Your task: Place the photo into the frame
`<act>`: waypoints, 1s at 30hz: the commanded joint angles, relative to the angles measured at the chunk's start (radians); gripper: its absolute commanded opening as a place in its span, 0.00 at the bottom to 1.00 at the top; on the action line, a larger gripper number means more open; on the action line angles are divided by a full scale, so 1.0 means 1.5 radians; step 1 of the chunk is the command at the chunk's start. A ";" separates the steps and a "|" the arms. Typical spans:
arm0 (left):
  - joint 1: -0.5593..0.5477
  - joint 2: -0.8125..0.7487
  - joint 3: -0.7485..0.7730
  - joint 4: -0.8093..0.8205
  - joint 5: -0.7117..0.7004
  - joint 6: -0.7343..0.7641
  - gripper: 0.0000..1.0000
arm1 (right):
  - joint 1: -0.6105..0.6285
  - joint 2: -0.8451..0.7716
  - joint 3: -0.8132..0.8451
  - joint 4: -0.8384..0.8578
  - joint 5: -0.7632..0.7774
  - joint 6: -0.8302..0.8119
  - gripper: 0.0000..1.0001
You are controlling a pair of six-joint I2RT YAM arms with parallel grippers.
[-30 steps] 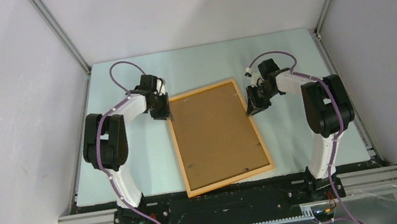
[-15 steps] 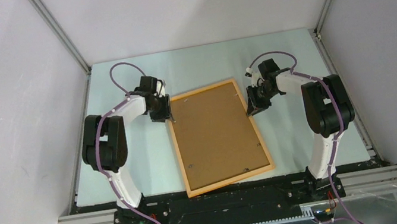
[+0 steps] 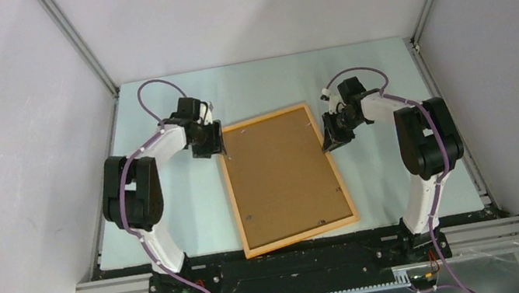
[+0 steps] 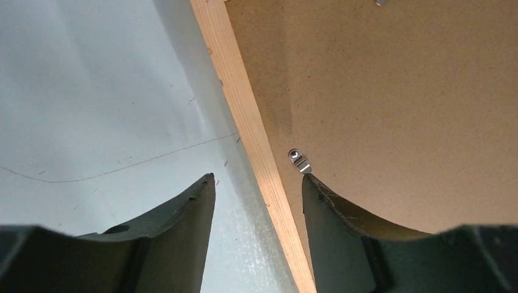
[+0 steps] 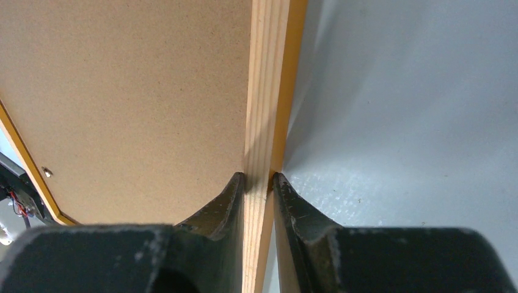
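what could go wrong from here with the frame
1. The right fingers pinch only the thin rail of the frame. Lifting or pulling from that one side could tilt it or skid it across the table.
2. The left fingers stand open astride the opposite rail, with one tip right by a metal clip on the backing board. Closing here might snag or bend the clip.
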State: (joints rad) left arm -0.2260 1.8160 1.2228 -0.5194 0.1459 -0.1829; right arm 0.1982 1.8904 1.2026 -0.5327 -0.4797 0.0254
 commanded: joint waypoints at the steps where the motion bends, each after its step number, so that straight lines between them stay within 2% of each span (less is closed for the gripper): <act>1: 0.001 -0.023 0.000 0.005 0.040 0.007 0.60 | -0.004 -0.010 -0.002 -0.016 -0.017 -0.014 0.05; 7: -0.020 -0.002 0.006 0.006 0.044 0.002 0.61 | -0.005 -0.010 -0.002 -0.015 -0.016 -0.014 0.05; 21: -0.041 0.049 0.025 0.006 -0.021 -0.002 0.60 | -0.005 -0.008 -0.002 -0.016 -0.020 -0.015 0.05; 30: -0.043 0.043 0.018 0.007 -0.026 0.003 0.47 | -0.007 -0.006 -0.002 -0.017 -0.023 -0.015 0.05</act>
State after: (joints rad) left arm -0.2859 1.8816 1.2327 -0.5186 0.1364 -0.1852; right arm 0.1970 1.8904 1.2022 -0.5335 -0.4828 0.0223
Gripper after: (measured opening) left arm 0.493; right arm 0.235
